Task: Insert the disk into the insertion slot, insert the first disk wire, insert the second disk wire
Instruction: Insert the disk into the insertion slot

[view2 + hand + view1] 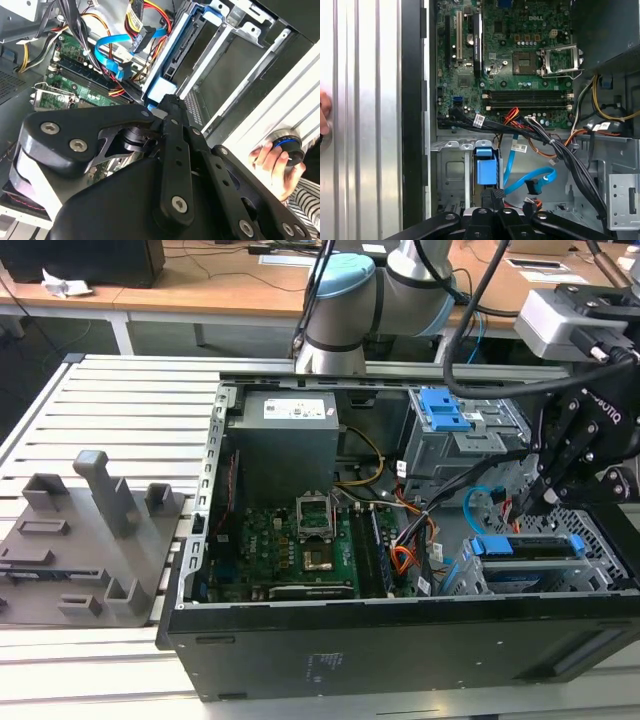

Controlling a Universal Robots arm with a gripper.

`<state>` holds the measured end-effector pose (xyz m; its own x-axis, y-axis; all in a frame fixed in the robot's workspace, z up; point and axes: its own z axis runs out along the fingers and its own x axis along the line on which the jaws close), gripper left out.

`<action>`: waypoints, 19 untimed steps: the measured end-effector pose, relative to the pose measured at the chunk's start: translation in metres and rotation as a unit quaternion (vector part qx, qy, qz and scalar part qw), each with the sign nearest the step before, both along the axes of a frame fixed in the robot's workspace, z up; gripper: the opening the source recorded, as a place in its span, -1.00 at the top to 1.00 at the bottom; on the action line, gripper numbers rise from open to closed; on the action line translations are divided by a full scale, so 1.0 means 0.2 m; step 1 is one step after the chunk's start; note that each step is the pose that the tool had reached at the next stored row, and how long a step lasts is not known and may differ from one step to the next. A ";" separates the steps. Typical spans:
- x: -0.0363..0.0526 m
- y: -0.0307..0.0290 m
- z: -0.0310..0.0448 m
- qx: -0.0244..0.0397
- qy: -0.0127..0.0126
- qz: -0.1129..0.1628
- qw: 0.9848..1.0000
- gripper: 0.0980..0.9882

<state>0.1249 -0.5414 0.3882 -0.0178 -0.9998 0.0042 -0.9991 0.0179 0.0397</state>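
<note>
the gripper (527,502) hung at the exterior view's right, just above the disk (530,548), which sat in the insertion slot (462,578) at the near side of the open case (400,640). the claw was pressed together. a blue cable (480,502) curled beside it.

Bright even light, glare on table (370,75)
</note>
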 end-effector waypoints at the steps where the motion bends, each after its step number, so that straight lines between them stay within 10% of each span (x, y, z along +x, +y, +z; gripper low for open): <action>1: 0.000 0.000 -0.014 0.000 0.000 0.000 1.000 0.98; 19: 0.056 0.003 -0.059 0.000 0.000 0.000 1.000 0.98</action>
<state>0.1361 -0.5409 0.3763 -0.0177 -0.9998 0.0042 -0.9990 0.0179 0.0402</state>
